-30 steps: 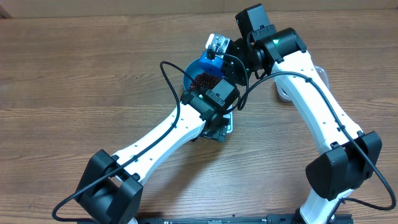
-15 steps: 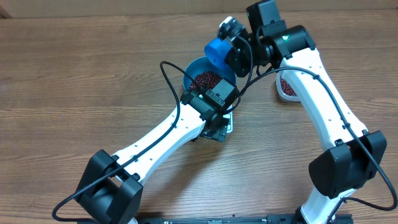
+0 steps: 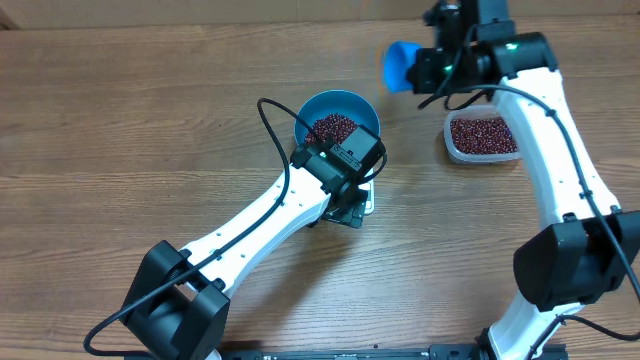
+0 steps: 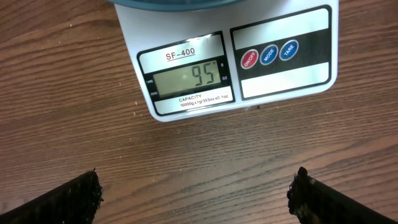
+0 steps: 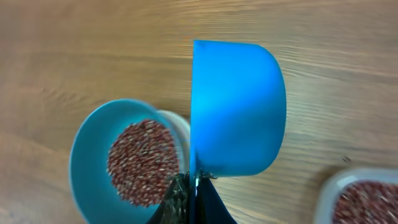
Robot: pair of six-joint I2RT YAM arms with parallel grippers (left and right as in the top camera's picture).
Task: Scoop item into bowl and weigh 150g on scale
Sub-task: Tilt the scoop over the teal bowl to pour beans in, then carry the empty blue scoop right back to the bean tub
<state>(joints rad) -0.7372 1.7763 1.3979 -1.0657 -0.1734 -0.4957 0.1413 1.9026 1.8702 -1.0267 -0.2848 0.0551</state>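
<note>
- The bowl (image 3: pixel 337 115) sits on the scale (image 4: pixel 236 62), near the middle of the wooden surface (image 3: pixel 120 130); in the overhead view the left arm hides most of the scale.
- A heap of beans (image 3: pixel 335 128) lies in the bottom of the bowl; the blue wall shows all around the heap.
- The display (image 4: pixel 186 78) on the front of the scale reads 95; 3 round buttons sit to its right.
- The left end effector (image 4: pixel 196 199) hangs over the bare surface just in front of the scale, jaws spread wide with nothing between them; only the tips of its 2 fingers (image 4: pixel 68 199) show, at the lower corners of the left wrist view.
- The right end effector (image 5: pixel 193 193) is closed tight on the handle of a small blue scoop (image 3: pixel 400 66); the scoop is up in the air and turned on its side, between the bowl and the far edge of the surface.
- A clear tub (image 3: pixel 483 135) with more beans stands to the right of the bowl, apart from it, under the right arm.
</note>
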